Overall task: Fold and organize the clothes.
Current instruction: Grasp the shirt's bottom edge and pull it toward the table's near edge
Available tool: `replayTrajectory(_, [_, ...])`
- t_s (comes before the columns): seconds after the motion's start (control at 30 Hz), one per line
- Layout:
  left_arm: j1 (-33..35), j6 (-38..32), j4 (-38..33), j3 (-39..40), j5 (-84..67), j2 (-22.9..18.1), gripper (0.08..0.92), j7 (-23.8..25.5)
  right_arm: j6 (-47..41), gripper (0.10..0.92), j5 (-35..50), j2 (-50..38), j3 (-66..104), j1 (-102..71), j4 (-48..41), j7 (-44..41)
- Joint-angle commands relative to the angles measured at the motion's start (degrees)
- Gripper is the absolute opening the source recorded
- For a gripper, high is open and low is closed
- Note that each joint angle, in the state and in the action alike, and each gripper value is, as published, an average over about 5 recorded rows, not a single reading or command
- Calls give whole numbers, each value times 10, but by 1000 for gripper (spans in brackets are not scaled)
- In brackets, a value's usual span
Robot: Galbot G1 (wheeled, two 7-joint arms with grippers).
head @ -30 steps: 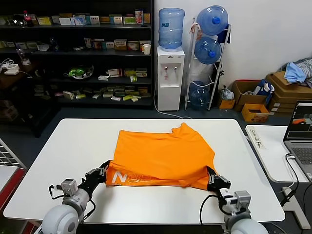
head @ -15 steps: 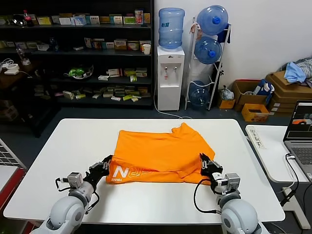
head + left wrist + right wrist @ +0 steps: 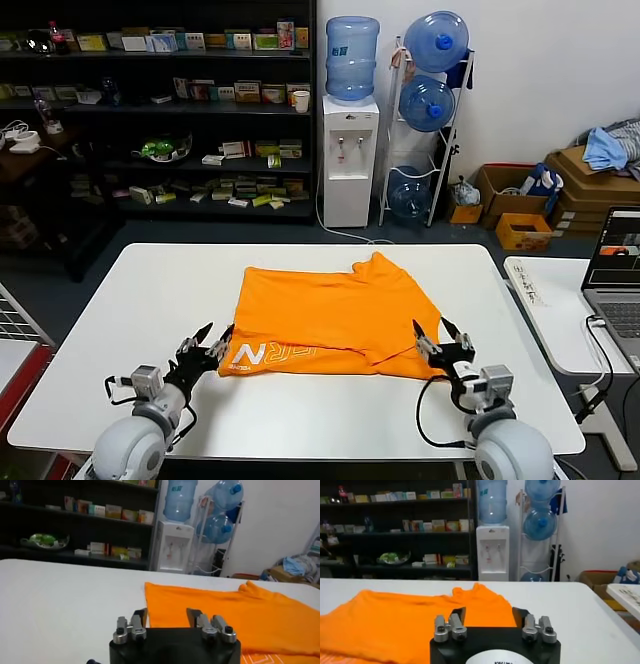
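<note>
The orange T-shirt (image 3: 330, 315) lies folded on the white table (image 3: 130, 300), with white lettering (image 3: 290, 353) along its near folded edge. My left gripper (image 3: 208, 344) is open and empty at the shirt's near left corner, just off the cloth. My right gripper (image 3: 442, 338) is open and empty at the near right corner. In the left wrist view the shirt (image 3: 225, 615) lies beyond the open left gripper (image 3: 165, 616). In the right wrist view the shirt (image 3: 410, 620) spreads ahead of the open right gripper (image 3: 489, 614).
A side table with a laptop (image 3: 615, 270) stands at the right. Behind the table are a water dispenser (image 3: 349, 150), a rack of water bottles (image 3: 430, 100), dark shelves (image 3: 150, 110) and cardboard boxes with a light blue cloth (image 3: 606, 148).
Both grippers held the shirt's near edge, then let go. They now stand open and the lettering strip lies flat on the table.
</note>
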Motion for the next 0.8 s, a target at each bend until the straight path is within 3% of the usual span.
replayTrajectory(0.03, [103, -24, -7, -20, 43, -18, 686, 22, 5, 803, -12, -7, 70, -141, 18, -42])
replayTrajectory(0.17, [88, -52, 22, -20, 68, -27, 791, 38, 1, 821, -14, 0, 64, -135, 3, -50])
replayTrajectory(0.27, [72, -56, 31, -19, 68, -29, 818, 42, -3, 822, -14, 5, 54, -119, -5, -51])
replayTrajectory(0.8, [43, -26, 32, -7, 36, -25, 823, 31, -18, 823, -6, 20, 9, -30, -30, -42])
